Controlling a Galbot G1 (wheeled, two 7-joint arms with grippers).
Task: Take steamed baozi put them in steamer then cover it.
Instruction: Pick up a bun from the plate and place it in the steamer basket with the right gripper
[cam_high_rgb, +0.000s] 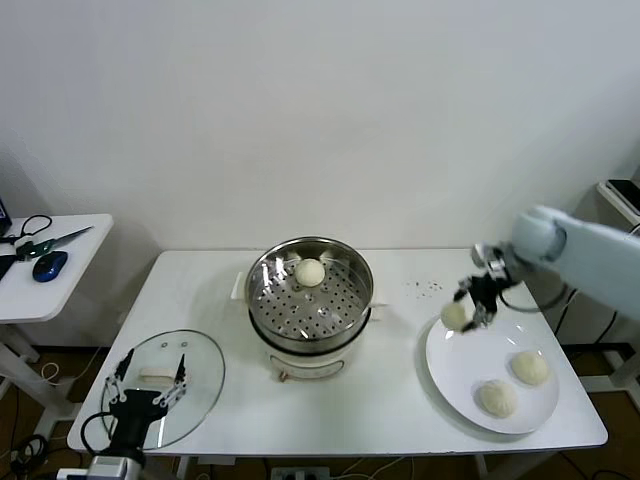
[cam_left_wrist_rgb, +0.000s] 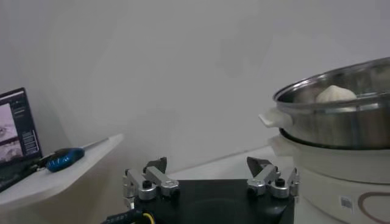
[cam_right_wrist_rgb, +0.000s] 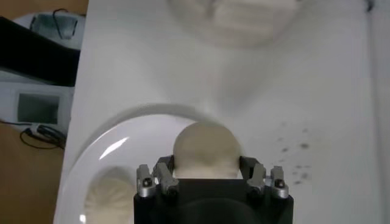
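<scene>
My right gripper (cam_high_rgb: 468, 308) is shut on a cream-white baozi (cam_high_rgb: 455, 315) at the upper left rim of the white plate (cam_high_rgb: 455, 375); in the right wrist view that baozi (cam_right_wrist_rgb: 205, 149) sits between the right gripper's (cam_right_wrist_rgb: 206, 170) jaws. Two more baozi (cam_high_rgb: 530, 367) (cam_high_rgb: 497, 397) lie on the plate. One baozi (cam_high_rgb: 310, 271) rests in the shiny steamer (cam_high_rgb: 345, 300) at the table's middle, also seen as a baozi (cam_left_wrist_rgb: 335, 94) inside the steamer (cam_left_wrist_rgb: 341, 125). The glass cover (cam_high_rgb: 195, 395) lies at the front left. My left gripper (cam_high_rgb: 150, 382) is open, hovering over the cover.
A side table (cam_high_rgb: 70, 275) at the left holds scissors (cam_high_rgb: 45, 240) and a blue mouse (cam_high_rgb: 50, 264). Dark specks (cam_high_rgb: 427, 287) mark the table right of the steamer. The table's front edge runs just below the plate and cover.
</scene>
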